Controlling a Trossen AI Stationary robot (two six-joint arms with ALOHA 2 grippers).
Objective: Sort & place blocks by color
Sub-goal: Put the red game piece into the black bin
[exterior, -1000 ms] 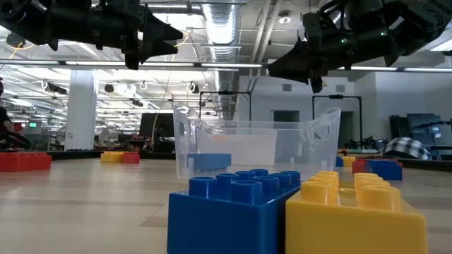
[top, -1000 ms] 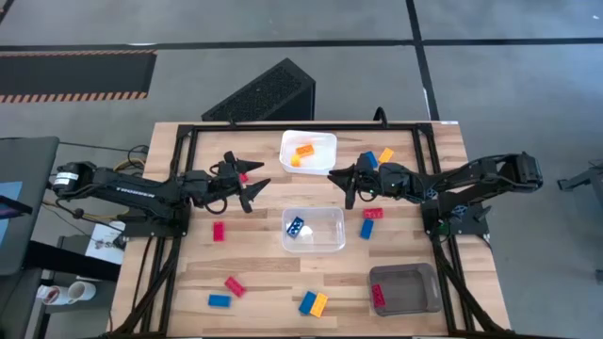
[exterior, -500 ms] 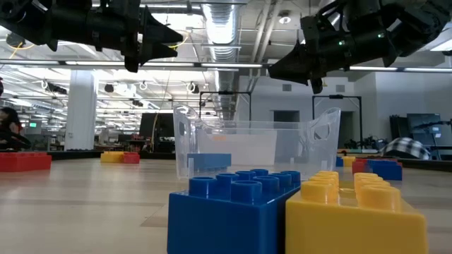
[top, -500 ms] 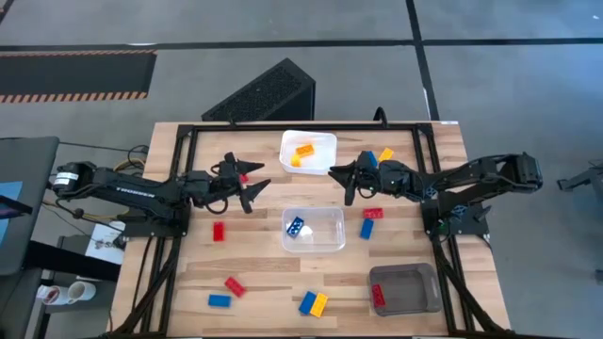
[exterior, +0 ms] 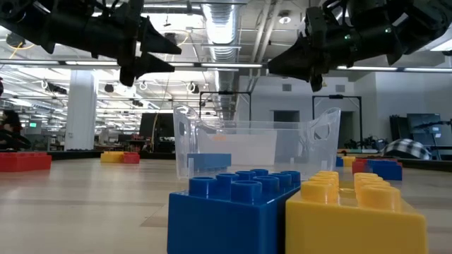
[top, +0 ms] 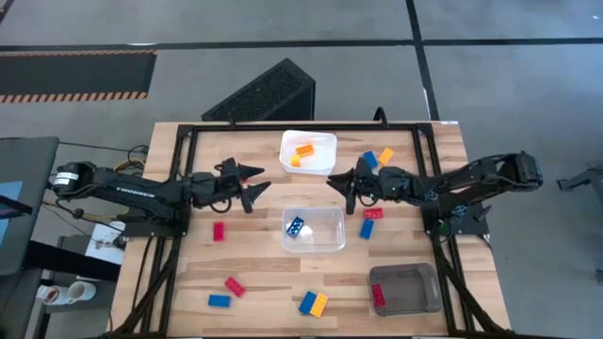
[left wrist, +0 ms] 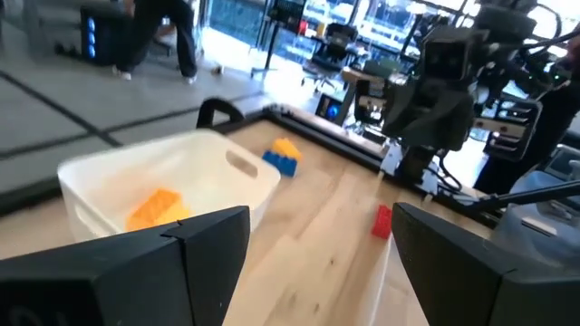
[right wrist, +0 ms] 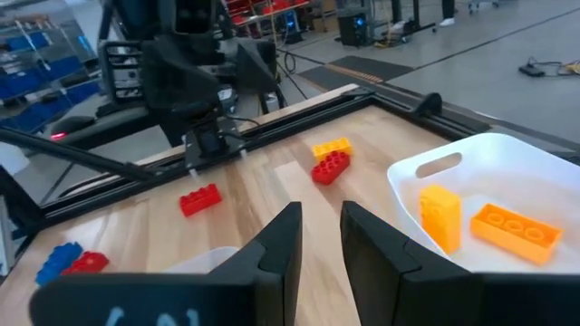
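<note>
Overhead, three trays — white tray (top: 322, 139) holding two orange blocks (top: 301, 153).

Three trays (top: 308, 152), about sixteen blocks (top: 219, 231)

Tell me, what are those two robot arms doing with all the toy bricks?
They are sorting bricks by colour into trays. Right now neither holds one: the left gripper is open and the right gripper nearly closed, both hovering between the white tray and the clear tray. The white tray has two orange bricks, the clear one a blue brick, the grey tray a red brick. Others lie loose on the table.
</note>
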